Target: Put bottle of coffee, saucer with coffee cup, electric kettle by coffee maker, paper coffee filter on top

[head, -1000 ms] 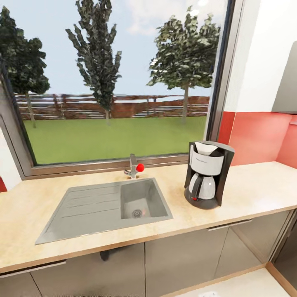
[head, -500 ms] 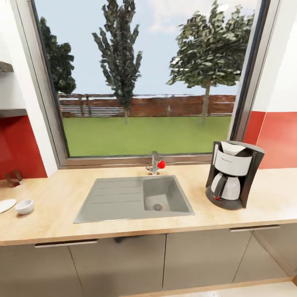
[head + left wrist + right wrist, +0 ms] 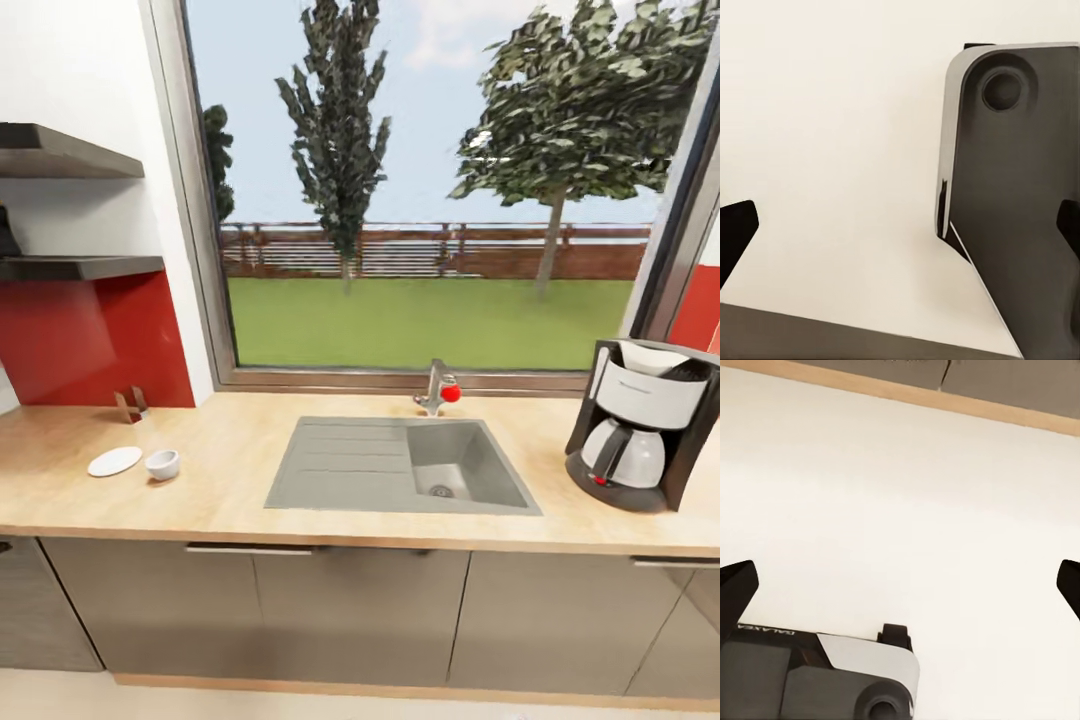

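Observation:
The black coffee maker with its white carafe stands on the kitchen countertop at the right. Far to the left on the same worktop lies the white saucer, and the small white coffee cup sits on the wood beside it, not on it. The bottle of coffee, the paper coffee filter and the electric kettle are out of view. My left gripper hangs open over pale floor, beside a grey part of the robot. My right gripper is open too, with nothing between its fingers.
A grey inset sink with a red-knobbed tap lies mid-counter under a big window. Two dark wall shelves hang at the left; a dark object is cut off by the frame edge. A small wooden holder stands by the red backsplash.
The camera has swung to the left: the coffee maker and sink slid rightward in the picture, and the saucer, cup and wall shelves have come into view.

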Tool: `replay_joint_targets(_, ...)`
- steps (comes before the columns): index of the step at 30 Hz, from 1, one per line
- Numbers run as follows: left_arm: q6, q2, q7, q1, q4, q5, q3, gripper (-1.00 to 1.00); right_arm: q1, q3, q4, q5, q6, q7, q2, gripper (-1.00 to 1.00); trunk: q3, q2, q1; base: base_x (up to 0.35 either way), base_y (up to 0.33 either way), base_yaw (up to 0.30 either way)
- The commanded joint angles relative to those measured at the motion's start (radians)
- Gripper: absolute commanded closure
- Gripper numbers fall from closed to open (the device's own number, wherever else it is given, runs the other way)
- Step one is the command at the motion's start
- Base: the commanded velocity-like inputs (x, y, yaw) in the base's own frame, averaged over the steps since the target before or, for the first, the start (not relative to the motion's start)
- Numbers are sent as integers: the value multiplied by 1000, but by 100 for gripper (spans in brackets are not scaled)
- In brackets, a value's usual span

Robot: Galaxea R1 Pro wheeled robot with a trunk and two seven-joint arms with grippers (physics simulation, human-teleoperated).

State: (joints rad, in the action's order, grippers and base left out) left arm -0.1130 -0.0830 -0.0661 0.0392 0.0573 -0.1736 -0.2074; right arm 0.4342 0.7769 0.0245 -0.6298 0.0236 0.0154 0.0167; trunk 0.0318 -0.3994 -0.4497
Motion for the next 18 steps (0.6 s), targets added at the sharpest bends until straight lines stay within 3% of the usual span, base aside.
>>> replay_joint_targets(1,-2,0,-2,1,1,-11,-7,-100,0,8,0,-8,2,2,0,-100,-1,-1,0,-1,306,206)
replay_joint_targets(18,-2,0,-1,1,2,-11,-7,-100,-1,9,0,-7,2,-3,2,-100,-22,-1,0,0,307,201)
